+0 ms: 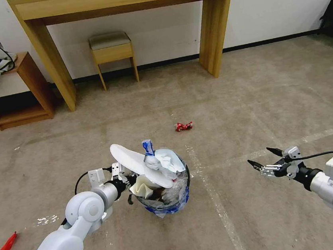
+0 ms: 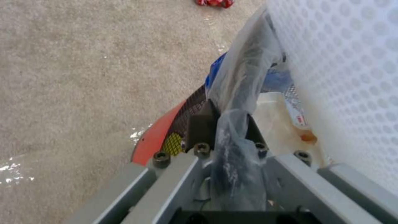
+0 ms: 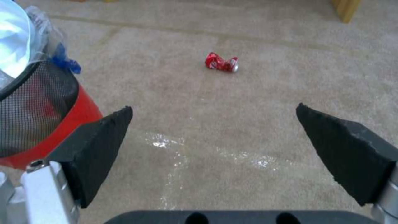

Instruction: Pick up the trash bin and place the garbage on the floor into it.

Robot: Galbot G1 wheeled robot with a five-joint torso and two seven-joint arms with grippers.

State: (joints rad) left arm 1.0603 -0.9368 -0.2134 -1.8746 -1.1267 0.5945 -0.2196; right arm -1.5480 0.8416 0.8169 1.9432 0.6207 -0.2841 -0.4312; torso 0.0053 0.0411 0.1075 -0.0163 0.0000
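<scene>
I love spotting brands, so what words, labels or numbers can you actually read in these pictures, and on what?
None can be read.
Crushed red can on the carpet: white marks, too blurred to read.
Carton inside the trash bin, which the left gripper grips by its bagged rim: red print, too small to read.

White arms w/ silver wrists, blk cables, blk-padded tools

Even, soft indoor light fills the room, with only faint shadows on the carpet (image 1: 252, 103). The head view bends straight lines towards its edges, as under the wooden desk (image 1: 120, 2). Wet-looking patches on the carpet glint in both wrist views. The left wrist view is soft and blurred close up.
</scene>
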